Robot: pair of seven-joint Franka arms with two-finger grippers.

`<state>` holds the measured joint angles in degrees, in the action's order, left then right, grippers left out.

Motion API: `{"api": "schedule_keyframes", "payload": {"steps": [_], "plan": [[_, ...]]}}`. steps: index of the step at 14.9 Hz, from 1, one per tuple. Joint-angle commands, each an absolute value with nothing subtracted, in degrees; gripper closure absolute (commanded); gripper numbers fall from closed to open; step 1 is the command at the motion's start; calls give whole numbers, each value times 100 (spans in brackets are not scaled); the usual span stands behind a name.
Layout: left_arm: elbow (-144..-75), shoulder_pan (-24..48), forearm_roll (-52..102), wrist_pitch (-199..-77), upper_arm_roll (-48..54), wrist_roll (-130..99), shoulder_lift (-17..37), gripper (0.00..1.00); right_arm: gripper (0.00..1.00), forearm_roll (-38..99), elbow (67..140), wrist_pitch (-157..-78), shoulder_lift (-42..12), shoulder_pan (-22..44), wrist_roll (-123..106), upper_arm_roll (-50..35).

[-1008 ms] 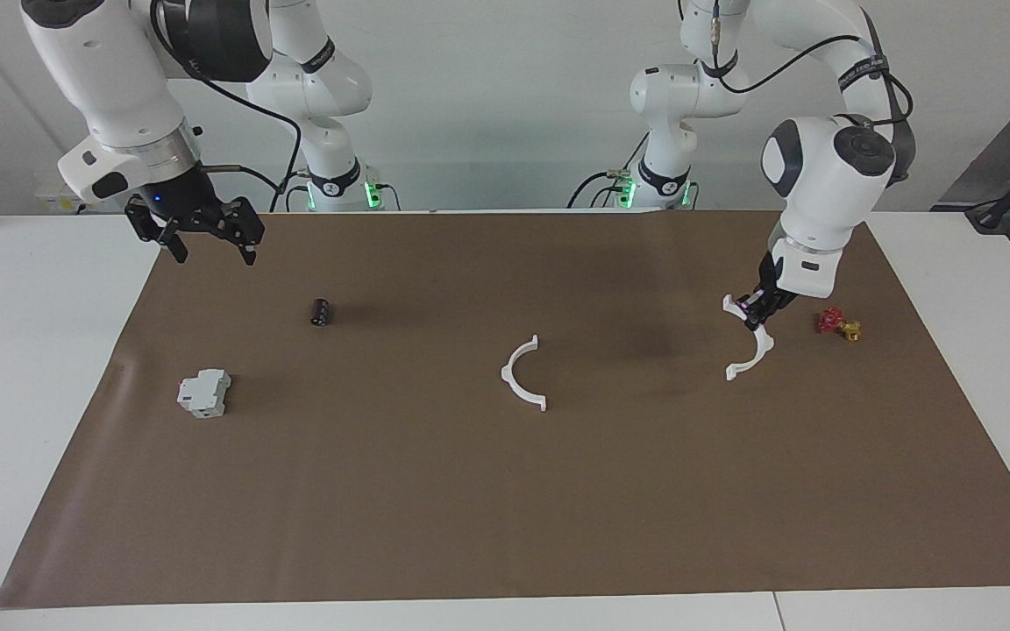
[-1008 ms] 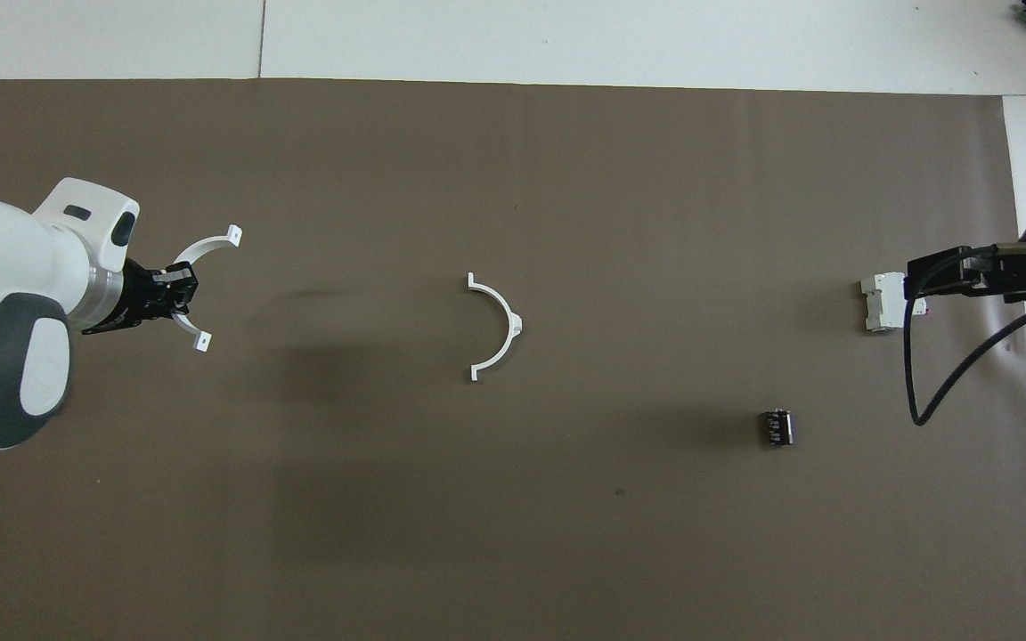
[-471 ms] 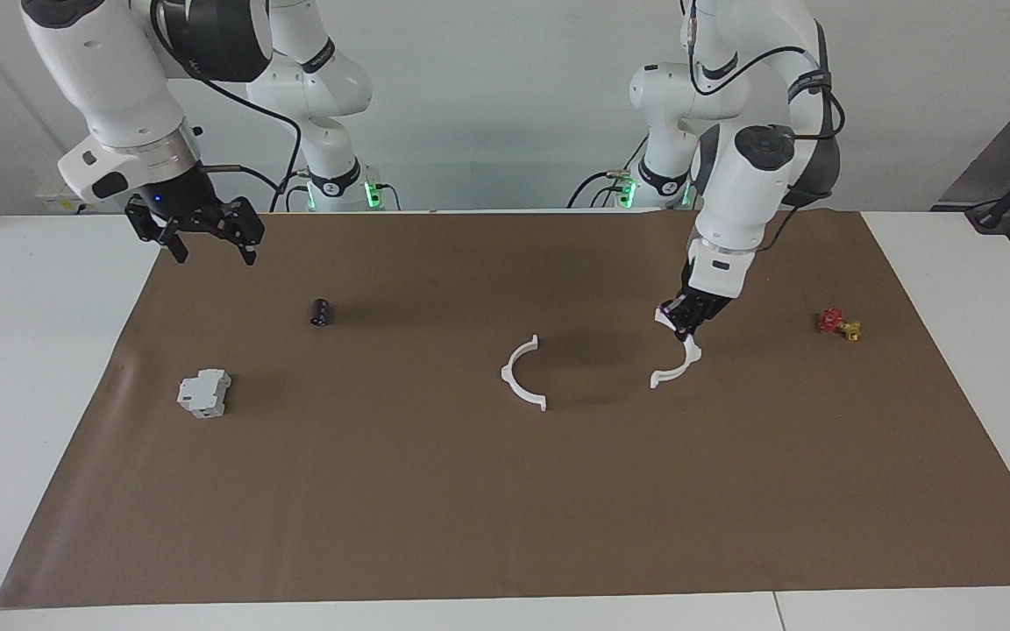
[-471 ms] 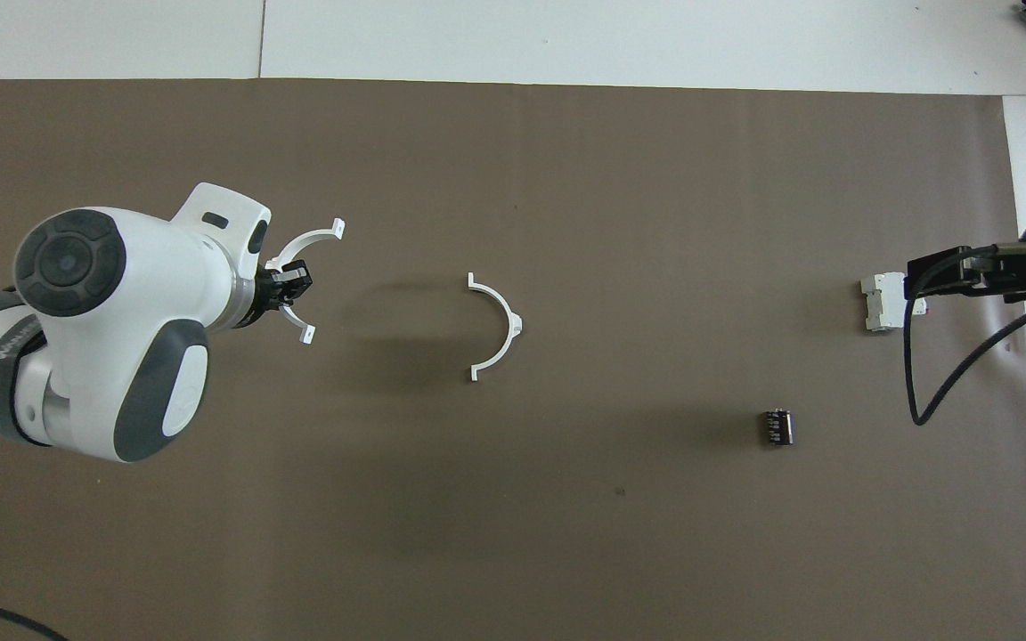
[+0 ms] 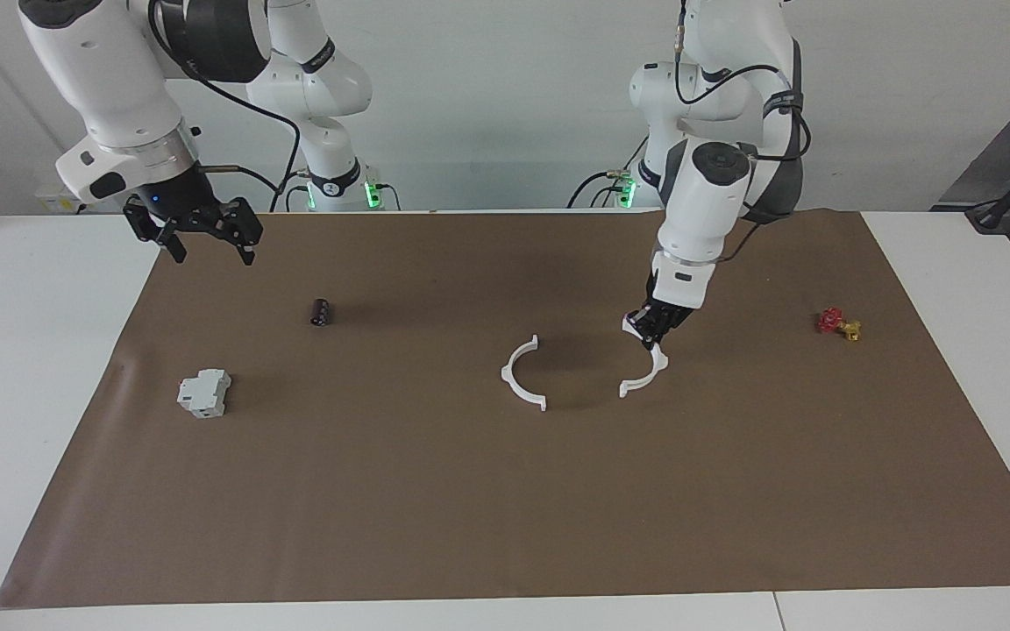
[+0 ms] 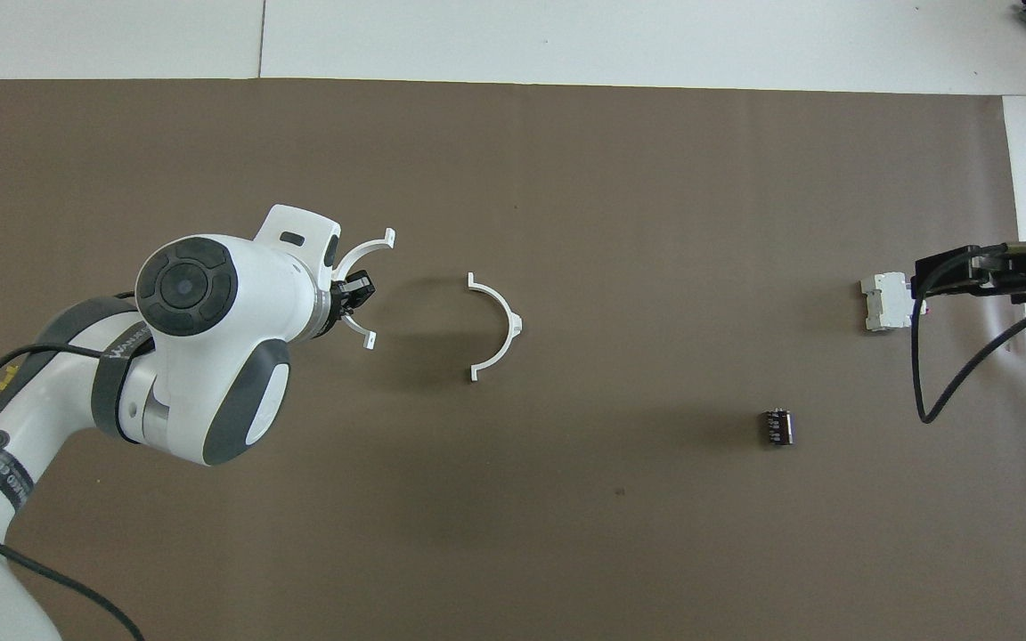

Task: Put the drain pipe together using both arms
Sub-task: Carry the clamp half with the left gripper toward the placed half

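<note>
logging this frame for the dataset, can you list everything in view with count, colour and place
half-ring arc on the mat: 1, white, lying mid-mat
half-ring arc in the left gripper: 1, white, beside the lying arc, toward the left arm's end
black cylinder: 1, black, toward the right arm's end
boxy block: 1, grey-white, farther from the robots than the cylinder
small valve-like piece: 1, red and gold, at the left arm's end
mat: 1, brown, covering the white table
left gripper: 1, black, shut on its arc
right gripper: 1, black, fingers open, waiting over the mat's edge
</note>
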<state>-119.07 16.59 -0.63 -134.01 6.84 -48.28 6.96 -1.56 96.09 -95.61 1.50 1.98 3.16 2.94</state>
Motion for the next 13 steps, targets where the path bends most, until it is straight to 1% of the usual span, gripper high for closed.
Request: {"api": "schedule_keyframes", "payload": {"steps": [1, 3, 5, 7, 8, 13], "plan": [[-12225, 1802, -158, -13614, 624, -5238, 580, 100, 0, -158, 9721, -9650, 246, 132, 281, 255], [-12252, 1845, -158, -13614, 624, -5361, 650, 100, 0, -158, 9721, -9659, 246, 132, 281, 255], [-12252, 1986, -176, -13806, 624, -5929, 930, 100, 0, -158, 9721, -9659, 246, 132, 281, 255], [-12191, 2214, -420, -14079, 607, -6571, 1351, 100, 0, -158, 9721, -9659, 246, 132, 272, 264], [-12173, 2267, -613, -14193, 606, -6827, 1432, 100, 0, -158, 9721, -9659, 246, 132, 264, 264], [-12138, 2443, -712, -14133, 607, -7260, 1459, 100, 0, -167, 9712, -9616, 246, 141, 255, 264]]}}
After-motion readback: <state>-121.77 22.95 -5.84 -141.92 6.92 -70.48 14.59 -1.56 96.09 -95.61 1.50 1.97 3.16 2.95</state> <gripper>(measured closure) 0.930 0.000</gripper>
